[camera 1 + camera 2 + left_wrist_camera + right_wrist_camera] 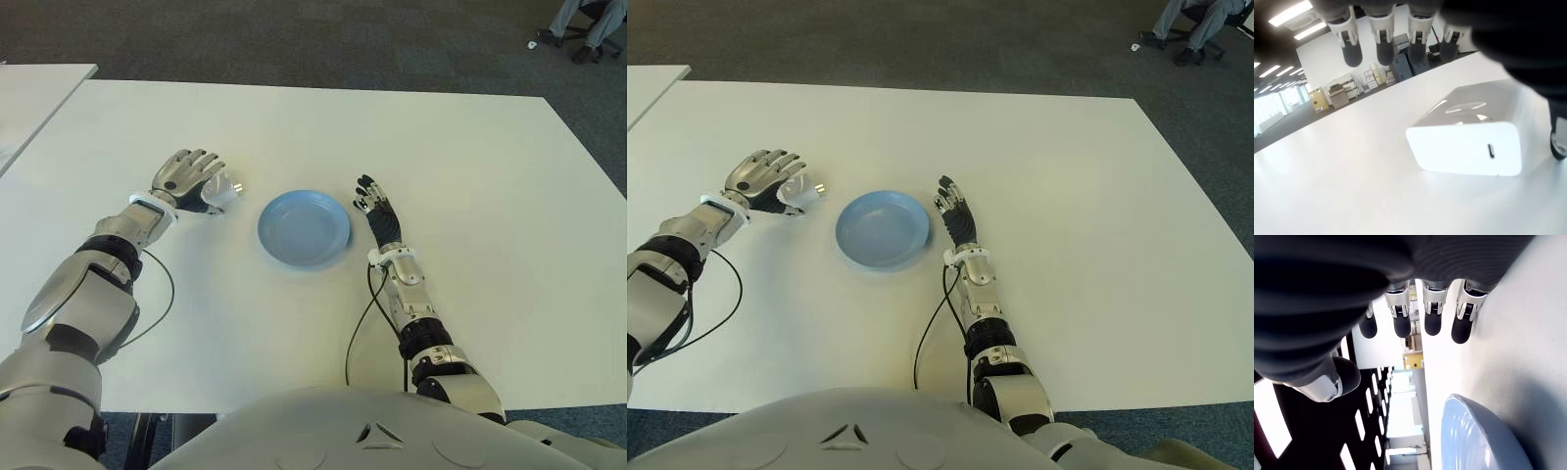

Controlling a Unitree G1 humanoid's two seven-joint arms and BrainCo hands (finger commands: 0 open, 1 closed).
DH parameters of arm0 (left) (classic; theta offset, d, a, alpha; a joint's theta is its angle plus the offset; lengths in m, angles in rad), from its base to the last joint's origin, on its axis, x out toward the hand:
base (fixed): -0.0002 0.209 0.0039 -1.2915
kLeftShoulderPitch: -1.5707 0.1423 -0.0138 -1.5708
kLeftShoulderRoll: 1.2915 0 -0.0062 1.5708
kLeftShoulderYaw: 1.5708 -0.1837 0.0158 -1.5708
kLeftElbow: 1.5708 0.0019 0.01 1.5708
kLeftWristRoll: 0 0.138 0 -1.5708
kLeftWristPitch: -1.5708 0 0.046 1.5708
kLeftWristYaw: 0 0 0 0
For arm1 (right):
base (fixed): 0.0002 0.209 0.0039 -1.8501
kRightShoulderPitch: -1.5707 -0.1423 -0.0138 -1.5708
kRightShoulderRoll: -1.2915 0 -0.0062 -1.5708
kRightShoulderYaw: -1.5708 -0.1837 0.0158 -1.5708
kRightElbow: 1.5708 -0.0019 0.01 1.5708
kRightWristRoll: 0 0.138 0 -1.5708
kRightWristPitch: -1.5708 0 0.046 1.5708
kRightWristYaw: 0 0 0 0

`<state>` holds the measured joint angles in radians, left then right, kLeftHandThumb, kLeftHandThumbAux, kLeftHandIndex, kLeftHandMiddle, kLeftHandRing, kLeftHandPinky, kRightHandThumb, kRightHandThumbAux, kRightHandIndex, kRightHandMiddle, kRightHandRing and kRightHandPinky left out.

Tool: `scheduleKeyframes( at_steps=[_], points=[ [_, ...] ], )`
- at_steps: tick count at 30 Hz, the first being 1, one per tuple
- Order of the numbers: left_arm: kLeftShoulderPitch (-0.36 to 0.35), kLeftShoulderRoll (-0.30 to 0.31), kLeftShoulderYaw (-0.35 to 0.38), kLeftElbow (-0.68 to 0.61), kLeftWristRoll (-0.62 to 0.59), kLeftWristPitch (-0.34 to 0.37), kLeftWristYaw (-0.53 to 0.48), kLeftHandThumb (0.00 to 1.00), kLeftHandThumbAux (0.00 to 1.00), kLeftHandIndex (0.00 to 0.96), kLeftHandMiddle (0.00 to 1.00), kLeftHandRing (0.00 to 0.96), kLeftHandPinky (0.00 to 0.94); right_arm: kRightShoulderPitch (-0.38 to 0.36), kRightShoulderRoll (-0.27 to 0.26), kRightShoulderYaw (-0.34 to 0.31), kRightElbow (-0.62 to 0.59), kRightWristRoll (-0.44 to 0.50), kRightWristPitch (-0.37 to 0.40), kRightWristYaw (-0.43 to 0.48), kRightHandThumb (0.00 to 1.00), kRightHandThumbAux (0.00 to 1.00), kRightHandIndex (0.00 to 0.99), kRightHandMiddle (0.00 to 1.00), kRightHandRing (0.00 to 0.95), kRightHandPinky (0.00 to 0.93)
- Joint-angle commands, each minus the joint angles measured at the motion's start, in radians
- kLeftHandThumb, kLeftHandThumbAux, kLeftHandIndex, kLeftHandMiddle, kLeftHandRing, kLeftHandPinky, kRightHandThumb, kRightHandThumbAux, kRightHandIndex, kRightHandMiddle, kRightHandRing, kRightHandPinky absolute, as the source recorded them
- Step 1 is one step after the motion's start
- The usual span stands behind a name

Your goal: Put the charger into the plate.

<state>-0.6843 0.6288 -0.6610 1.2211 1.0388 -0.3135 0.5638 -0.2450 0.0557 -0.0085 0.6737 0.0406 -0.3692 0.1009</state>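
Charger (1469, 139) at plate's (304, 227) 9 o'clock: small, rigid, glossy, prob. light/slippery; left hand (188, 178) spread over it, grip flat sides.

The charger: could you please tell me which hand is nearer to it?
Left. The left hand hovers over the charger; the right hand hovers to the right of the plate.

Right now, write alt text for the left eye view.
The robot's left hand hovers with open fingers over a white charger lying on a white table, just left of an empty blue plate. The right hand shows open beside the plate's right edge.
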Motion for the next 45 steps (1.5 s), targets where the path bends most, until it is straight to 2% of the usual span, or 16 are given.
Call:
scheduleKeyframes(
  at_steps=[1, 8, 18, 31, 37, 45],
  points=[
    [0.041, -0.003, -0.012, 0.013, -0.025, -0.020, -0.041, 0.054, 0.398, 0.000, 0.000, 0.000, 0.000, 0.011, -0.004, -0.001, 0.021, -0.009, 0.030, -0.011, 0.000, 0.507, 0.000, 0.017, 0.005, 0.006],
    [0.071, 0.000, 0.011, 0.017, -0.092, -0.037, -0.119, 0.048, 0.403, 0.000, 0.000, 0.000, 0.000, 0.007, -0.006, -0.003, 0.029, -0.009, 0.030, -0.018, 0.000, 0.514, 0.000, 0.018, 0.003, 0.001],
    [0.114, -0.014, 0.084, 0.030, -0.238, -0.041, -0.268, 0.045, 0.393, 0.000, 0.000, 0.000, 0.000, 0.005, -0.006, -0.006, 0.036, -0.003, 0.023, -0.010, 0.000, 0.522, 0.000, 0.015, 0.000, 0.002],
    [0.124, -0.053, 0.172, 0.058, -0.383, 0.021, -0.446, 0.039, 0.360, 0.000, 0.000, 0.000, 0.000, -0.002, -0.003, -0.015, 0.053, 0.001, 0.012, -0.008, 0.000, 0.522, 0.000, 0.019, 0.003, 0.017],
    [0.114, -0.079, 0.205, 0.062, -0.428, 0.049, -0.492, 0.040, 0.364, 0.000, 0.000, 0.000, 0.000, -0.008, -0.001, -0.018, 0.067, 0.002, 0.007, -0.011, 0.000, 0.519, 0.000, 0.024, 0.007, 0.026],
    [0.086, -0.149, 0.309, 0.053, -0.555, 0.142, -0.627, 0.060, 0.377, 0.000, 0.000, 0.000, 0.000, -0.015, 0.004, -0.019, 0.081, 0.002, -0.001, -0.013, 0.000, 0.522, 0.000, 0.021, 0.006, 0.020]
  ],
)
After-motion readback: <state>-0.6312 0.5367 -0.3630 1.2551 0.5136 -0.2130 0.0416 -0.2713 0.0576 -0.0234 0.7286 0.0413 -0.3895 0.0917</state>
